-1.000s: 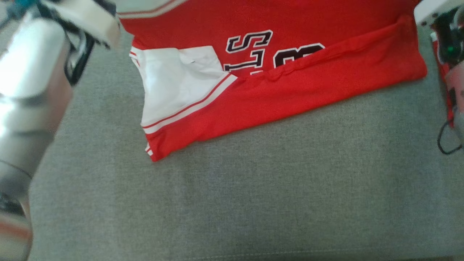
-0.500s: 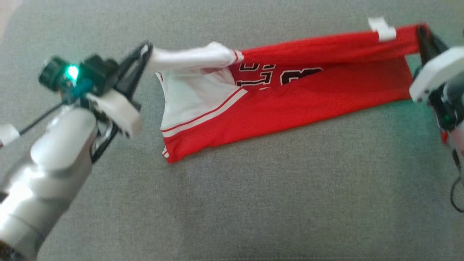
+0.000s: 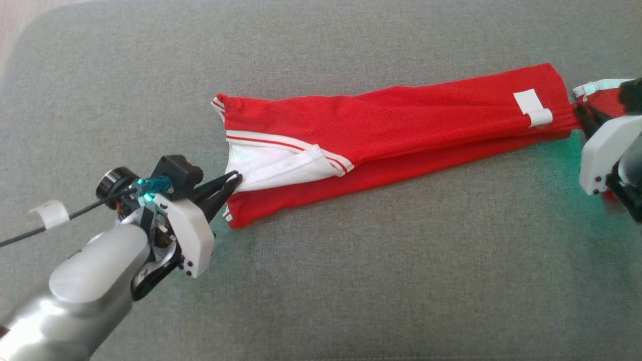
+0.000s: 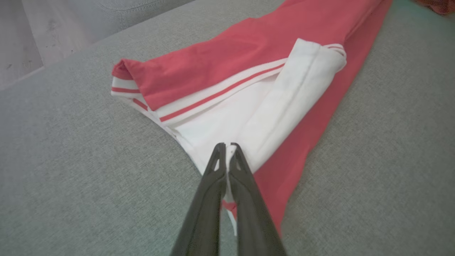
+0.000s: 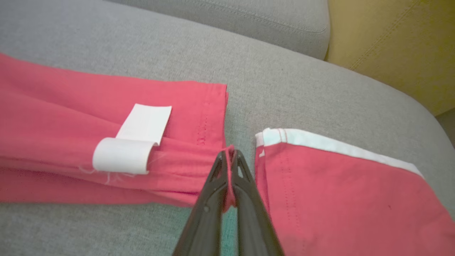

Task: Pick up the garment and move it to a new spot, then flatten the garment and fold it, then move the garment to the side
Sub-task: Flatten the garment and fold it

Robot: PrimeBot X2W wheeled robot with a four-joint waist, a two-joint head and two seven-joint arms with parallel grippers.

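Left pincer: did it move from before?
Yes. The left pincer pulled the held edge of the garment down to the corner resting on the grey cushion, hiding the lettering.

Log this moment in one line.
garment: folded strip on grey cushion | left gripper: shut on white end | right gripper: shut on red hem | step: fold

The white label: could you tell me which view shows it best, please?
Right wrist view: the white label lies close, large, doubled over. The head view shows it small; the left wrist view faces the garment's other end.
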